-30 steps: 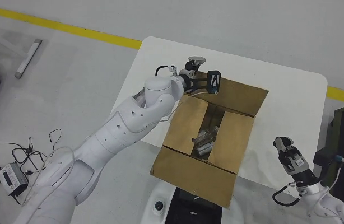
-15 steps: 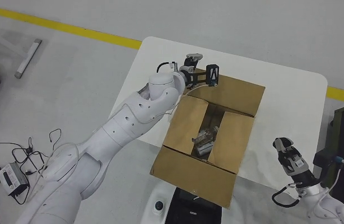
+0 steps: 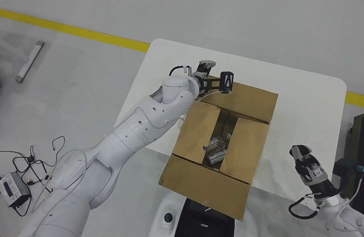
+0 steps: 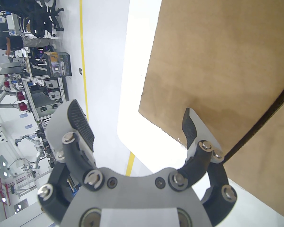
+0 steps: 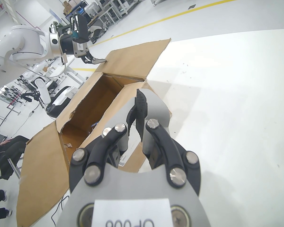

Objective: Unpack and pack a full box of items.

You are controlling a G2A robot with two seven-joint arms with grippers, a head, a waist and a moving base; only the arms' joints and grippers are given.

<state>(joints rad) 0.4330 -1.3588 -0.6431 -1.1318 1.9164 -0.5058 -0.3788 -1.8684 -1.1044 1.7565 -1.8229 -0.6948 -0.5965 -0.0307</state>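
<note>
A brown cardboard box stands on the white table with its flaps spread, and several small packaged items lie inside. My left gripper is open at the near corner of the far flap. In the left wrist view the left gripper has one finger against that flap and the other finger off its edge. The right wrist view shows the left gripper touching the flap's corner. My right gripper is shut and holds nothing, over the table's near right part; in its own view the right gripper faces the box.
The side flaps partly cover the box's opening. Bare table lies right of the box and beyond it. Outside the table, a dark cabinet stands at the right edge. Cables and a small device lie on the floor at the left.
My left arm has swung slightly forward, with its gripper staying at the far flap's corner. The far flap's outer edge has shifted a little inward. The right gripper has not moved.
</note>
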